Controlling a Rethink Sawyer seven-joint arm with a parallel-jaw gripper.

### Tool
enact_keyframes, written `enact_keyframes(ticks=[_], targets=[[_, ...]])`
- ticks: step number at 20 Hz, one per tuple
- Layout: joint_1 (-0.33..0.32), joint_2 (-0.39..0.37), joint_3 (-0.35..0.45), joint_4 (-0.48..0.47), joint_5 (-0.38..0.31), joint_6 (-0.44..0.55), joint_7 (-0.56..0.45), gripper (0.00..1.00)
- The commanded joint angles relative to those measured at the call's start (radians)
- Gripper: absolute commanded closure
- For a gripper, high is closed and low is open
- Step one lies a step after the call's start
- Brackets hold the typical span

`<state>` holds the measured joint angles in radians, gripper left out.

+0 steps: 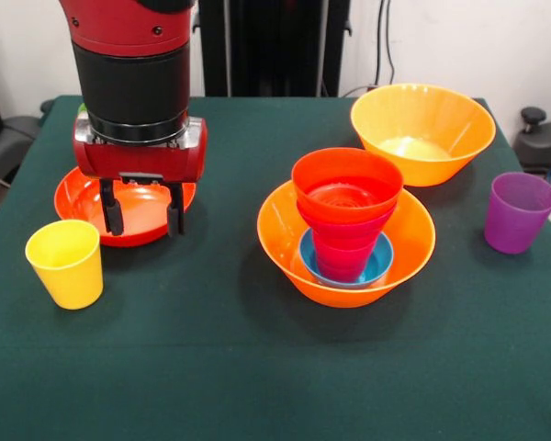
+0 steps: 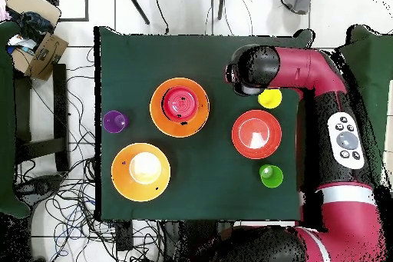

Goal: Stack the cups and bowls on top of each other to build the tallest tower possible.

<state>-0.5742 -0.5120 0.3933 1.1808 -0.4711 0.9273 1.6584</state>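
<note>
Tower [image 1: 346,220] partly built (four pieces nested); my gripper [image 1: 143,213], jaws apart and empty, hovers beside yellow cup; cups remain.

A table [image 2: 207,182] under dark green cloth stands on a pale tiled floor [image 2: 84,5]. Cables [image 2: 65,190] sprawl at 9 o'clock of it, a cardboard box [image 2: 47,50] at 10. A white wall [image 1: 459,41] rises behind, with black posts [image 1: 271,46] before it.
</note>
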Motion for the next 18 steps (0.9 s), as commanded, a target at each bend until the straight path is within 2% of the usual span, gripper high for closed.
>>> enact_keyframes(ticks=[1, 6, 9, 18], targets=[[0.022, -0.005, -0.021, 0.081, -0.045, -0.008, -0.050, 0.00], [-0.002, -0.013, 0.019, 0.086, 0.007, 0.007, -0.075, 0.00], [0.001, -0.012, 0.023, 0.058, 0.021, 0.045, -0.087, 0.00], [0.017, 0.052, 0.028, -0.093, 0.011, 0.100, -0.117, 0.00]])
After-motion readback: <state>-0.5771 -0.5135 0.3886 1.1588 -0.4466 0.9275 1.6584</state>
